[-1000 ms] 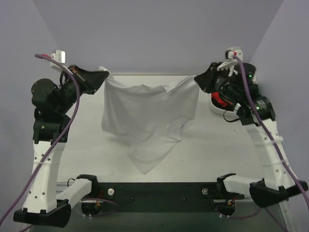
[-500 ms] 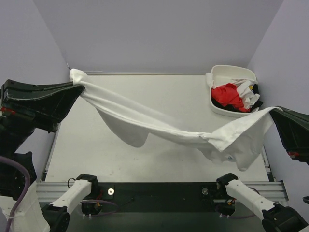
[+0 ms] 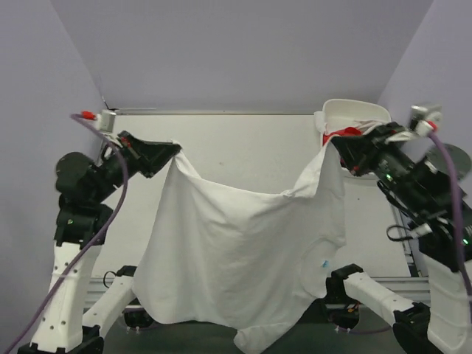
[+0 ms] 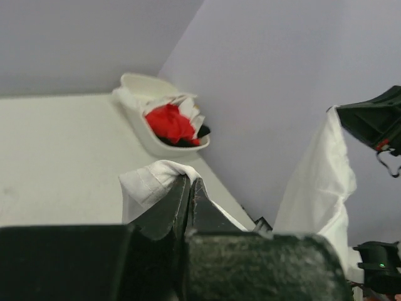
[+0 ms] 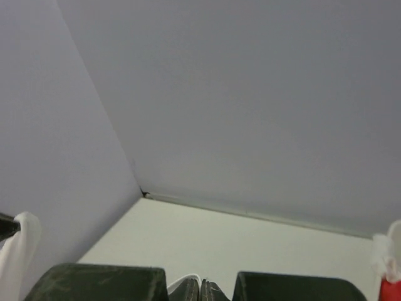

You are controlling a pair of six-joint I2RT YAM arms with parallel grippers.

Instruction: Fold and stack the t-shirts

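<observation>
My left pincer [image 3: 173, 147] and right pincer [image 3: 335, 146] are each clamped shut on a top corner of the white shirt [image 3: 236, 251]. It hangs spread between them, left of the tub [image 3: 358, 109]. A red shirt [image 4: 169, 121] lies in the tub.

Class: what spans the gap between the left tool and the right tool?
The white t-shirt, clamped in the left tool and the right tool and sagging between them; top external view.

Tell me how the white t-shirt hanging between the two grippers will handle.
Likely very floppy: the white t-shirt sags in a deep curve between the left gripper and right gripper. Probably light, since two small pinches carry it. Its loose folds suggest it would bunch, not slide, when pushed.
</observation>
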